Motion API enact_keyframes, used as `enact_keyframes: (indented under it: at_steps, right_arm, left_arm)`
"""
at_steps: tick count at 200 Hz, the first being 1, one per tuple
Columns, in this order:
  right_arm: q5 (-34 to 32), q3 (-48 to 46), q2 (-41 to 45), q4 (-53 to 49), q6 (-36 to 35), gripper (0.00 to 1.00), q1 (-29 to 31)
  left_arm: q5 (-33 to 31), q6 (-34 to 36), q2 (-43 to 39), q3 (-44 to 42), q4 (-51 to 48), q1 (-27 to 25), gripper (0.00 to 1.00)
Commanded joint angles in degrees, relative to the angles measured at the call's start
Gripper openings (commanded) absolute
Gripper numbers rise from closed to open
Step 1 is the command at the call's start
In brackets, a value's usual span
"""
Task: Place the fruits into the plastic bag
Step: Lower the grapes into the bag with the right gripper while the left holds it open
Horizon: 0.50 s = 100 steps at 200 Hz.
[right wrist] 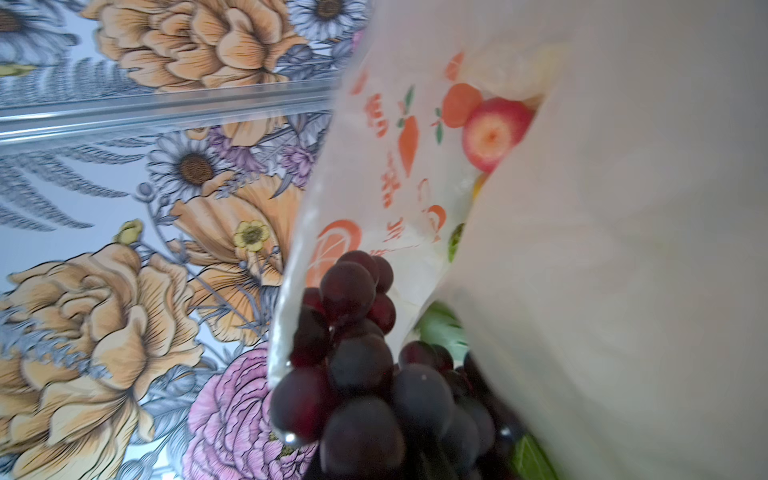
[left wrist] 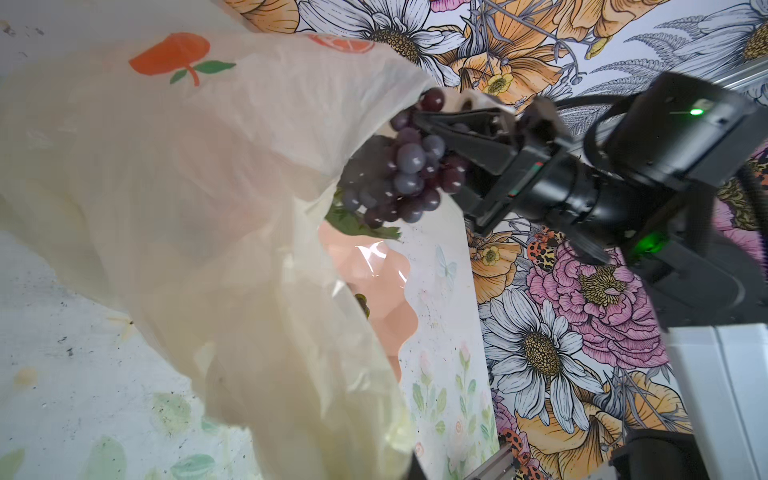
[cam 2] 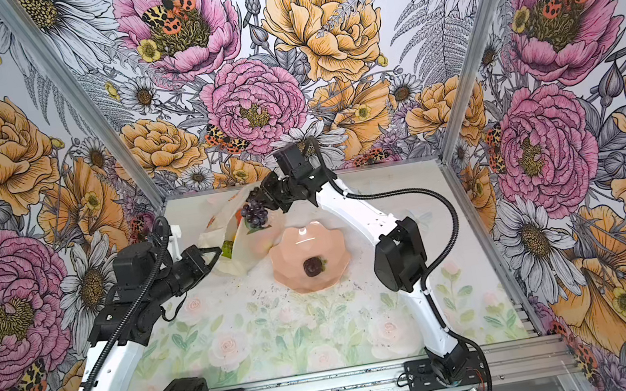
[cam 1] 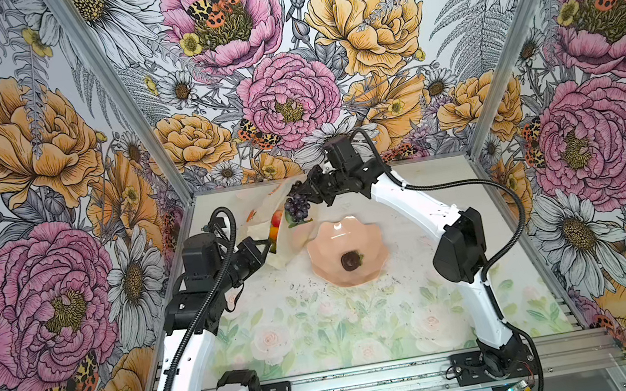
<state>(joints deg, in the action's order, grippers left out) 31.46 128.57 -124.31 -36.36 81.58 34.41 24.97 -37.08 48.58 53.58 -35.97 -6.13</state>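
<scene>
Purple grapes (cam 1: 297, 208) (right fingers (left wrist: 478, 139) gripping) hang at rim of plastic bag (left wrist: 166, 187).

The plastic bag (cam 1: 262, 202) opens toward the pink bowl (cam 1: 327, 245). The grape bunch (cam 1: 297, 208) hanging from the right claw (cam 1: 304, 190) fills the far end of the mouth, and the left claw (cam 1: 265, 250) pinches the near lip. Bag and bowl sit just beside each other, leaving no lane between. The near half of the surface (cam 1: 323, 329) lies bare, open to either arm.
</scene>
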Motion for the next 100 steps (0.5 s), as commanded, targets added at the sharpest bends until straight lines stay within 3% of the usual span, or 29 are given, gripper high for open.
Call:
enact_keyframes:
  at_steps: [1,36,75,100]
  right_arm:
    - [2.33,1.54,2.29,2.08,0.91,0.21,0.12]
    - [1.88,2.71,1.87,2.42,1.34,0.21,0.04]
    - [1.37,6.56,-4.15,3.75,0.78,0.21,1.33]
    - [1.35,3.61,-5.50,4.60,-0.07,0.21,2.16]
  left_arm:
    - [0.72,0.43,-0.76,0.46,0.90,-0.32,0.00]
    - [0.51,0.52,-0.74,0.83,1.15,-1.11,0.00]
    - [0.02,-1.36,-1.81,-0.11,2.42,-2.11,0.00]
    - [-0.41,-3.78,-2.06,-0.83,4.77,-2.25,0.00]
